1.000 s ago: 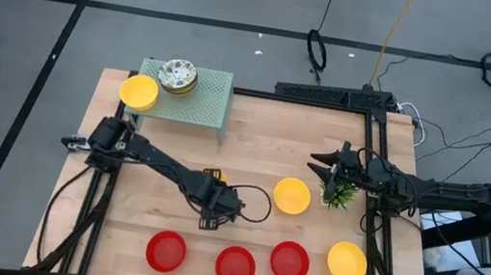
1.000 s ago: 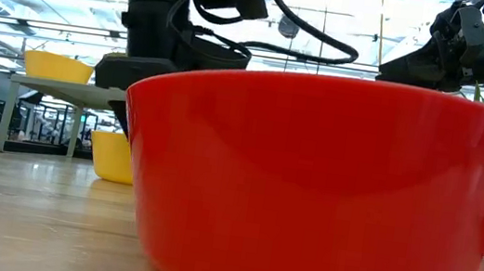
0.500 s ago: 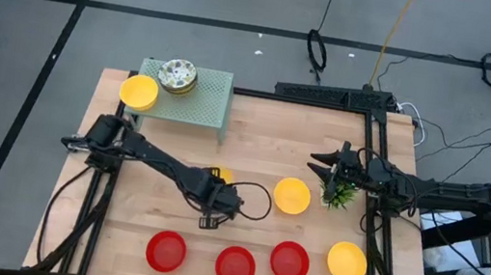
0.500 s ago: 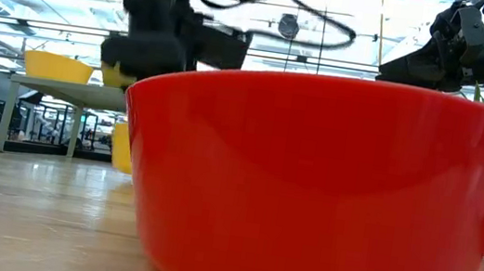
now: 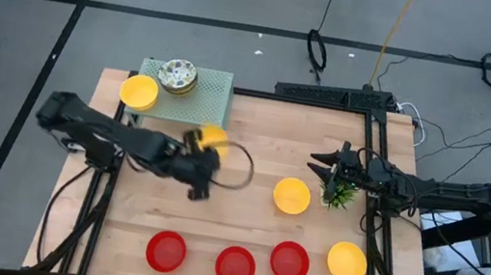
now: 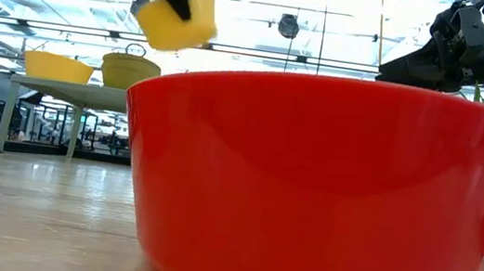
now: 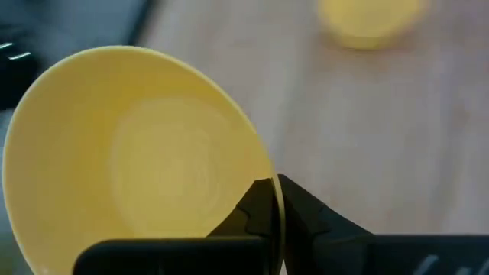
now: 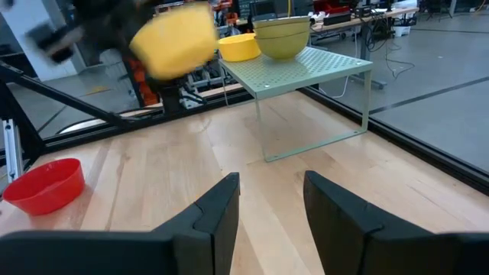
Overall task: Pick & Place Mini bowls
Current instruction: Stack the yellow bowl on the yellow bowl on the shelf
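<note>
Above the worktop's middle, toward its back-left part, we see the left gripper [image 5: 200, 147] clamped on the rim of a yellow bowl [image 5: 211, 138], which it carries clear of the wood; the left wrist view shows the dark fingers [image 7: 263, 210] pinching that bowl's edge. On the green perforated shelf [image 5: 216, 104] at the back-left corner, we find a stack of patterned bowls [image 5: 178, 75] and another yellow bowl [image 5: 139, 91] at the shelf's left end, just beside the stack. Along the front edge we count three red bowls, one toward the left [image 5: 166, 251], one in the middle [image 5: 236, 266] and one to its right [image 5: 289, 260]. A yellow bowl [image 5: 347, 262] sits near the front-right corner, and a further yellow one [image 5: 292, 195] rests right of centre. Just beside that one, at the right edge, stands the small green plant [image 5: 339, 195]. We see the right gripper [image 5: 320, 160] poised over the right edge by the plant, its jaws parted and holding nothing, as its own wrist view shows.
</note>
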